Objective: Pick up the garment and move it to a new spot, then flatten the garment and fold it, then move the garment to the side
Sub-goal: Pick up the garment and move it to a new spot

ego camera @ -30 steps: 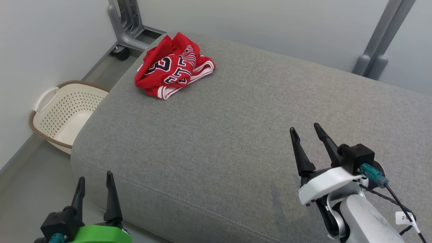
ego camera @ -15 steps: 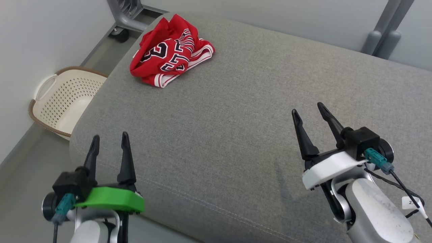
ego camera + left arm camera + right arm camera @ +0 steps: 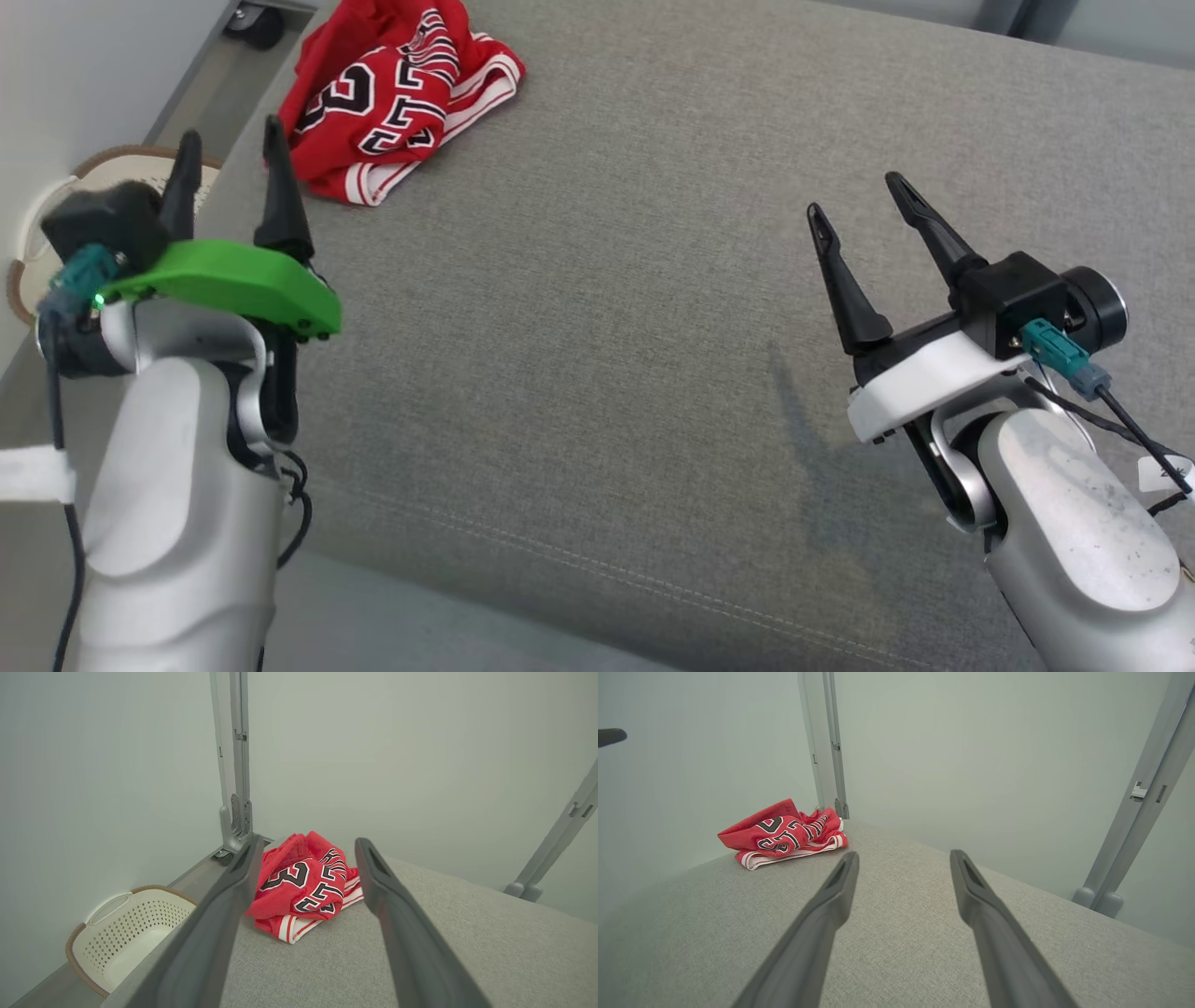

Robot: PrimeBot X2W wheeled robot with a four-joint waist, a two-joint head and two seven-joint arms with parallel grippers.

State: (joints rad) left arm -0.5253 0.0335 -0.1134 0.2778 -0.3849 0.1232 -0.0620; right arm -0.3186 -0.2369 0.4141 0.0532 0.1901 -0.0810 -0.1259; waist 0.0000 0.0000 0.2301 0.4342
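Observation:
The garment (image 3: 392,93), a crumpled red jersey with black-and-white numbers and striped trim, lies in a heap at the far left corner of the grey cushion (image 3: 607,280). My left gripper (image 3: 231,133) is open and empty above the cushion's left edge, just short of the heap. In the left wrist view the garment (image 3: 303,886) shows straight ahead between the spread fingers of the left gripper (image 3: 309,840). My right gripper (image 3: 854,194) is open and empty over the cushion's right half, well away from the cloth. The right wrist view has the garment (image 3: 784,833) far off to the left of the right gripper (image 3: 903,853).
A cream perforated laundry basket (image 3: 131,933) with a brown rim stands on the floor left of the cushion. Grey metal frame posts (image 3: 233,765) rise by the pale wall behind the garment, and another post (image 3: 1134,812) rises at the far right. A caster wheel (image 3: 257,19) sits beyond the corner.
The head view has tilted down and closer. Both arms have reached forward, and the left has lifted; the left gripper now stands beside the garment. Both grippers stay open, and the garment has not moved.

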